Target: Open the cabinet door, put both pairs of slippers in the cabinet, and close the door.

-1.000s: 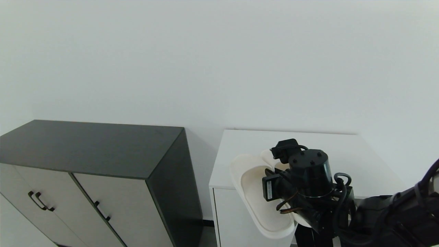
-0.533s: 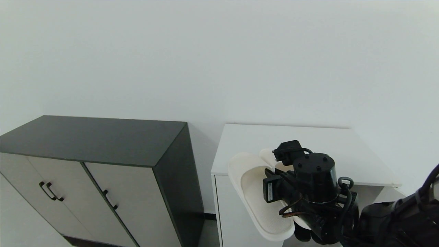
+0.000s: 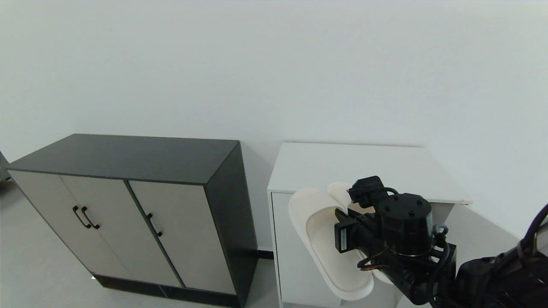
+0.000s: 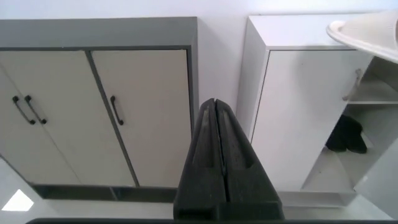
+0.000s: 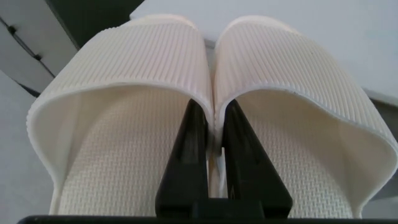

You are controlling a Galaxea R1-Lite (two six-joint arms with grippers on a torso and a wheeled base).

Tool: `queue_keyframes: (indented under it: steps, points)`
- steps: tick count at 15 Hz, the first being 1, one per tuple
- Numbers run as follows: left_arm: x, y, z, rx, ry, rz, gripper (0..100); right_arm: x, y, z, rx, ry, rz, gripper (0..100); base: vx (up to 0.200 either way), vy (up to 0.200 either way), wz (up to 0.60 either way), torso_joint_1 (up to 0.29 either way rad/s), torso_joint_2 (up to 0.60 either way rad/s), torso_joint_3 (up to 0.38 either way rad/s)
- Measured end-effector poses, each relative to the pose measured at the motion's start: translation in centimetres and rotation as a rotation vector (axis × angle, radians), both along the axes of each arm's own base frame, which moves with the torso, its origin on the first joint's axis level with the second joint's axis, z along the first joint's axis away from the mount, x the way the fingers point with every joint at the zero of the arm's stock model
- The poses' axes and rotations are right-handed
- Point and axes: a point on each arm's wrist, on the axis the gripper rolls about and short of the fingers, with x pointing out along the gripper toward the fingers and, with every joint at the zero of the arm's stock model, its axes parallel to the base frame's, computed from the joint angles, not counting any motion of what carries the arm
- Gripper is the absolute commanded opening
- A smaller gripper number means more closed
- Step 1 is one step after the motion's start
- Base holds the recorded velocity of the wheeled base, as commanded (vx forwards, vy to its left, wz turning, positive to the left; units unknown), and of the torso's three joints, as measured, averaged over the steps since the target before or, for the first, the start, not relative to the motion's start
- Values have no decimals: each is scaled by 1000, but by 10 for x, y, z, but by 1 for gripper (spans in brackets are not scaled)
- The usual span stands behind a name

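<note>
Your right pincer (image 5: 214, 111) grips the cream slippers (image 5: 124, 68) together by their straps. Just beyond it the white cabinet (image 4: 292, 31) stands open, seemingly with a dark pair (image 4: 347, 134) inside. Stowing this pair and closing the door remain. Your left pincer (image 4: 215, 124) is closed and empty.

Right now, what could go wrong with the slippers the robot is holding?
1. The right tool pinches the slippers only by their two inner strap edges, so one might slide out during a swing.
2. They hang close to the white cabinet, so they could bump its front edge.
3. Dark shoes already sit low in its open side, so that spot may be crowded.
</note>
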Motion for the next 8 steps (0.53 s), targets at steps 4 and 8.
queue_keyframes:
  steps: [4,8]
  points:
    - [0,0,0,0,0,0,0,-2,-2,-5,-30,9,25,0,0,0,-150,4,1,1]
    - [0,0,0,0,0,0,0,-4,-2,-7,-26,4,56,0,0,0,-150,4,2,-1]
